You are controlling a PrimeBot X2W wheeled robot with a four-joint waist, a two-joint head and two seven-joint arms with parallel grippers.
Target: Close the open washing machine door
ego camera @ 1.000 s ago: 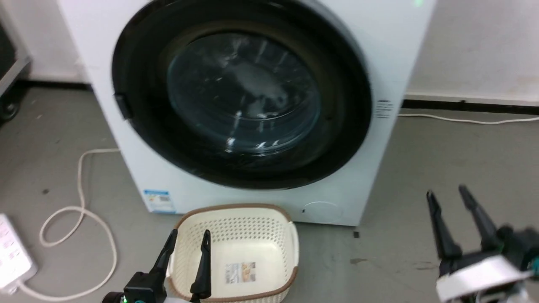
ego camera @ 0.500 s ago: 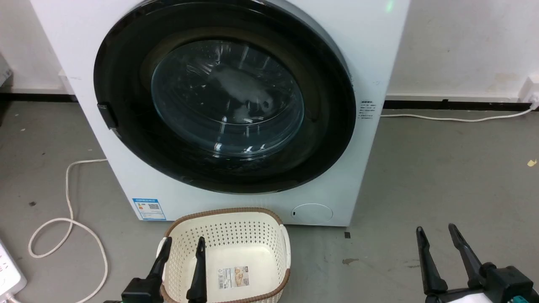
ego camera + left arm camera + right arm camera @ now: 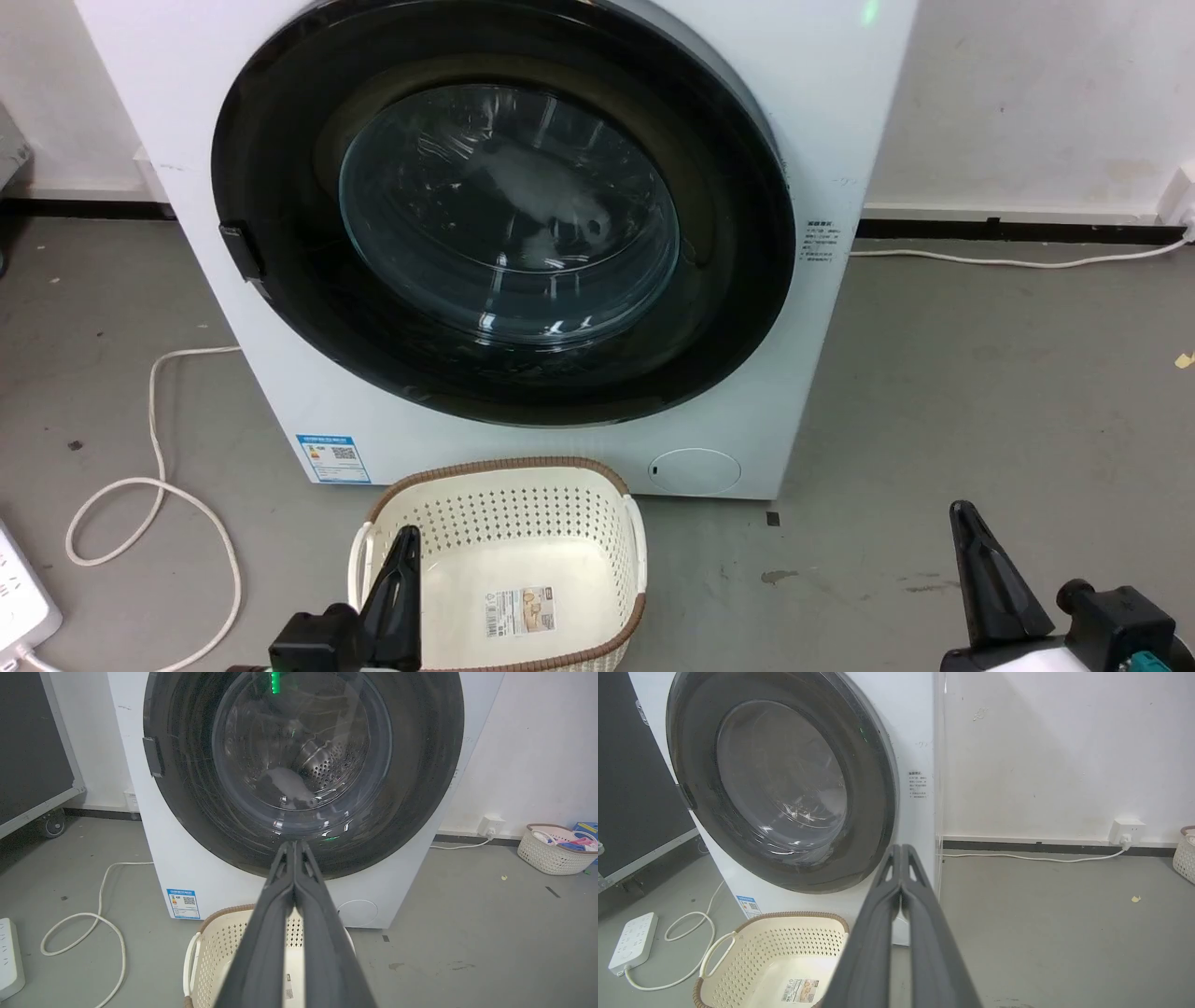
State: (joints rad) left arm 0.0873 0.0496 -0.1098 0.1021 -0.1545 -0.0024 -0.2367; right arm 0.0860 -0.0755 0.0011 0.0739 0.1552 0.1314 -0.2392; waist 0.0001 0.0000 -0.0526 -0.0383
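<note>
Facing robot, washing machine door (image 3: 504,215) lies flat against machine front (image 3: 840,112); left fingers (image 3: 401,569), right fingers (image 3: 980,569) low before door, pressed together, empty.

Washer (image 3: 840,112), white, against a pale wall. Door (image 3: 504,215) flush in its front, dark tab at the left rim. Basket (image 3: 509,464) on the grey floor (image 3: 980,392) just before the washer, label on its bottom. Left gripper (image 3: 408,537) over the basket's near-left part, fingers pressed together. Right gripper (image 3: 963,513) at lower right, likewise closed. Cord (image 3: 154,392) looped at left beside a power strip (image 3: 23,588).
</note>
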